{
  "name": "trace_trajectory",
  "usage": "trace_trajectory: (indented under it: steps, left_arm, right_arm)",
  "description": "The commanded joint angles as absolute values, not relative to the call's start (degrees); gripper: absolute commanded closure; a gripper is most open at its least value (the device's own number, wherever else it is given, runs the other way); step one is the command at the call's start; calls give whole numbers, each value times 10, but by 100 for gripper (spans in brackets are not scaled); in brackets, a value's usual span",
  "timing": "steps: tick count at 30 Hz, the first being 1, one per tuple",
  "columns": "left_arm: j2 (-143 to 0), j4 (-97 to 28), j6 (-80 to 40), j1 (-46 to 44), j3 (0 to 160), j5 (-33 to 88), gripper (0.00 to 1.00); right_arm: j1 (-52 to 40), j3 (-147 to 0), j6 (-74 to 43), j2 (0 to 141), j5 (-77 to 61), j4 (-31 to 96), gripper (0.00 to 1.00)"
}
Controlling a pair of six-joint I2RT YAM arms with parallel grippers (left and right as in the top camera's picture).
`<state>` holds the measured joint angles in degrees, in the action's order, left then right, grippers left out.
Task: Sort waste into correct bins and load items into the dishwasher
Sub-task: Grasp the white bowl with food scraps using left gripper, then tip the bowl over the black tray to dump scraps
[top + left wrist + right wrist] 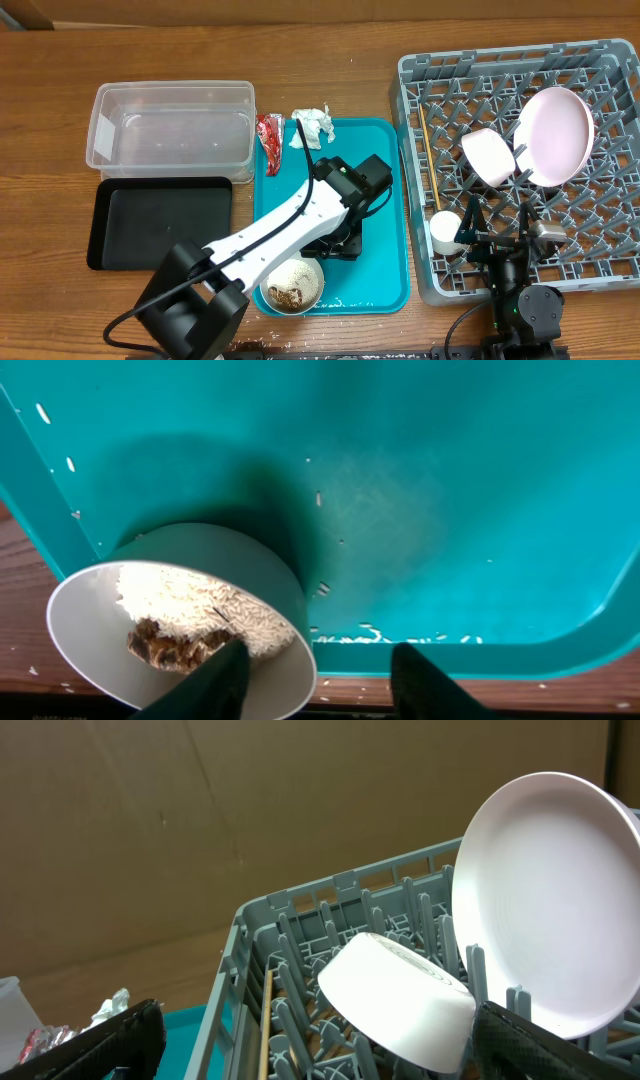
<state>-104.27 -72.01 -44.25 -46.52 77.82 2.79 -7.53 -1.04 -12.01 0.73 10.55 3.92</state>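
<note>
White bowl [80, 630] of rice [200, 610] sits on teal tray [450, 480]; the left arm's jaws are closing, the right arm's stand open.

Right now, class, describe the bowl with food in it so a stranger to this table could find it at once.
Start at the big grey dish rack; just left of it lies the teal tray. At the tray's bottom edge in the overhead view sits a white bowl. Unlike the pale bowl leaning in the rack, it holds white rice and brown scraps.
</note>
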Motion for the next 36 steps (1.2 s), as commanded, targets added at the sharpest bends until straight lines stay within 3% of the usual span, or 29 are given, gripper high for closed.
trace_trajectory:
  steps: [1,9,11,15,24,36]
  left_arm:
    - [-1062,-720,-450,-466,754,26,56]
    - [-1062,-660,-427,-465,676,62,59]
    - [-1062,-633,-399,-465,668,62,75]
    - [-1062,-610,-358,-465,668,61,96]
    - [-1040,-601,-344,-442,674,61,96]
    - [-816,-580,-197,-239,674,258,96]
  right_arm:
    - [-73,-4,-120,3,109,35,0]
    - [-73,-4,-120,3,109,35,0]
    - [-73,-4,-120,3,109,36,0]
    - [-73,-4,-120,3,109,35,0]
    - [-73,-4,-120,3,109,35,0]
    - [-73,-4,-120,3,109,35,0]
